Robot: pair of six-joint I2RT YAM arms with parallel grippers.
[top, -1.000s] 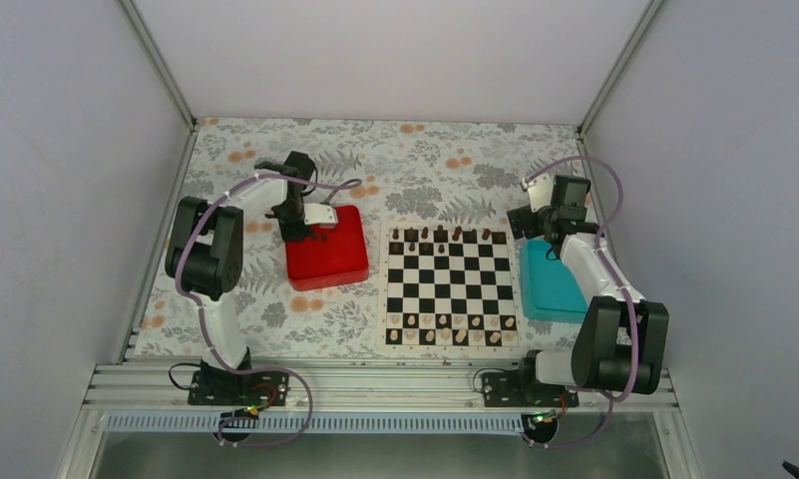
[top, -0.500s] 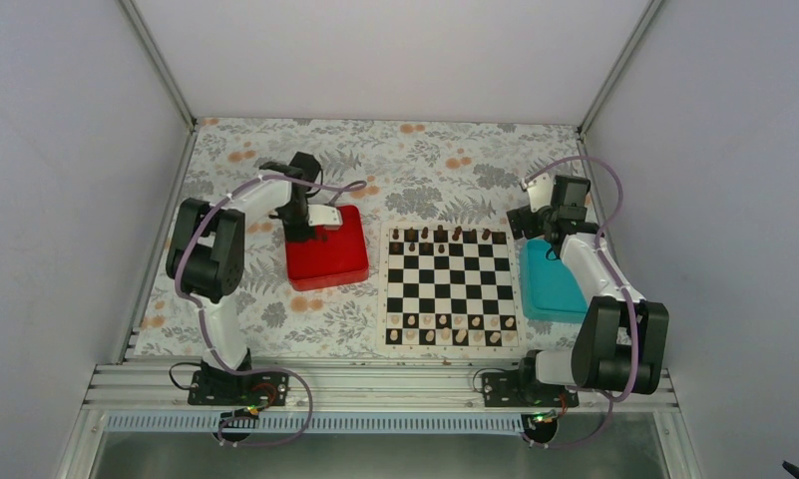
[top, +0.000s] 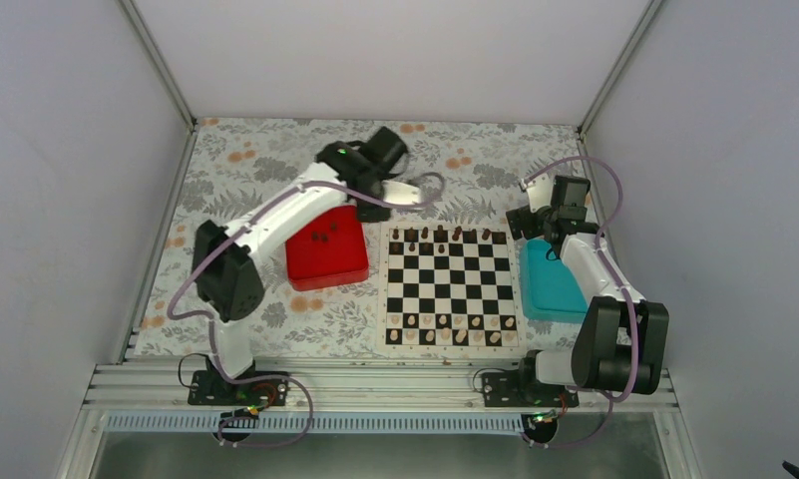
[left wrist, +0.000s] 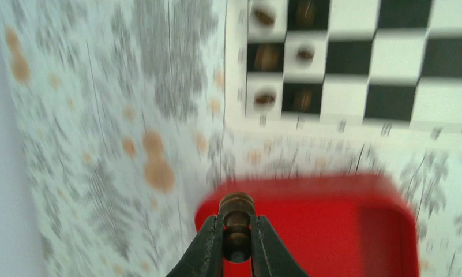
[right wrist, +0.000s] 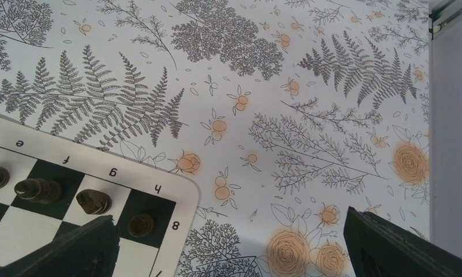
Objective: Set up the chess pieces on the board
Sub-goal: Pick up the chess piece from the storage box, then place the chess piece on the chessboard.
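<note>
Border letters: you read e, f, g, h along the board [right wrist: 130, 176] edge.
Corner number: you read 8.

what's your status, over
Left end effector shut on dark chess piece, over edge of red tray. Right end effector open, off far right corner of board. Path looks clear.

A floral-patterned table [top: 235, 160] carries the board [top: 451, 284] between a red tray [top: 325, 264] and a teal tray [top: 547, 289].
</note>
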